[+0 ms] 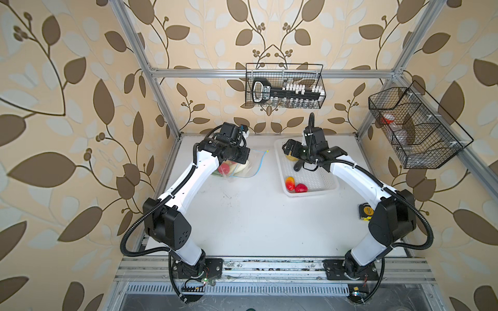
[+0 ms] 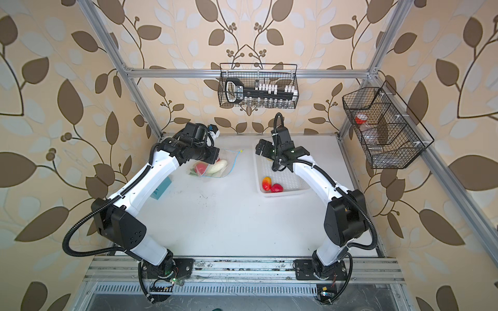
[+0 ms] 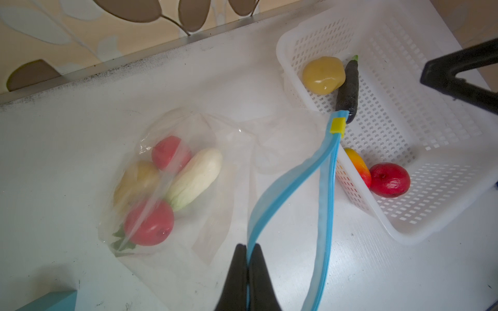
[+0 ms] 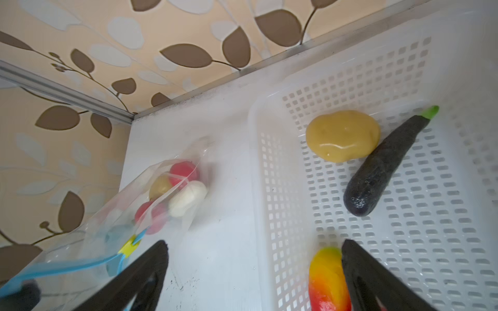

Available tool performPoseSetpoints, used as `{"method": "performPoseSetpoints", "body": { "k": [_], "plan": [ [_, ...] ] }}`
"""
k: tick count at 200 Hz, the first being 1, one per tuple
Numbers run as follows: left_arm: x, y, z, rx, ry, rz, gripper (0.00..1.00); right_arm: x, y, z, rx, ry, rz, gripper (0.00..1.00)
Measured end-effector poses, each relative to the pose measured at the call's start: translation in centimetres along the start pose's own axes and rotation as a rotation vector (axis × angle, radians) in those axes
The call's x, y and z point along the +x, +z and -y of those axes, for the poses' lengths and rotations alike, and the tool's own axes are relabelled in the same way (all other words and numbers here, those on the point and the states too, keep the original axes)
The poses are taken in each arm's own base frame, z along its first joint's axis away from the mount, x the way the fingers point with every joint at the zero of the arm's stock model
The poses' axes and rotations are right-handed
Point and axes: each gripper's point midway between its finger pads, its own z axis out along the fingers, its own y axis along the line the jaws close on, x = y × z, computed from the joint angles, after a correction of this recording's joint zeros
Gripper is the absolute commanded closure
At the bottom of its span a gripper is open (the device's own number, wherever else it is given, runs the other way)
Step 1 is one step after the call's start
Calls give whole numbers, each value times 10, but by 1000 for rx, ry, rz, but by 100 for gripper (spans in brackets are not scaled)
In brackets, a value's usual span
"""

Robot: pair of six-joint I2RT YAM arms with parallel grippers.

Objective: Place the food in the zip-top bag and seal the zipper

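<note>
Left hand [image 3: 249,246] pinches the zipper [image 3: 327,202]; a slip would collapse the mouth. Right hand [image 4: 254,243], spread wide, empty, hangs near the basket's [image 4: 257,188] eleven-o'clock potato [image 4: 342,134].

On the white table [image 1: 242,220], a white perforated plastic basket [image 1: 315,175] sits at about two o'clock. A yellow-and-black tape measure [image 1: 365,212] lies at three o'clock by the edge, and a teal box [image 2: 161,188] stands at nine o'clock. On the aluminium frame [image 1: 202,72], a black wire basket [image 1: 269,103] hangs at twelve o'clock holding a black handled rack of white blocks [image 1: 260,91], and a second wire basket [image 1: 420,159] at two o'clock holds a red-capped jar [image 1: 388,119], all against leaf-patterned wallpaper [image 1: 67,107].
</note>
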Motion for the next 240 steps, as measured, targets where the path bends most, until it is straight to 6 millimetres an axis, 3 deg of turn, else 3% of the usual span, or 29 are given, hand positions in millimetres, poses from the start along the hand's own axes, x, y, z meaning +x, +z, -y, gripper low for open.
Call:
{"method": "performPoseSetpoints", "body": {
  "k": [66, 139, 240],
  "plan": [
    [10, 5, 4, 27, -27, -15, 100, -3, 28, 31, 77, 42, -43, 1],
    [12, 9, 4, 29, -38, -15, 100, -9, 63, 84, 179, 117, -99, 0],
    [12, 11, 4, 34, -42, -12, 100, -8, 80, 104, 241, 156, -141, 0]
  ]
}}
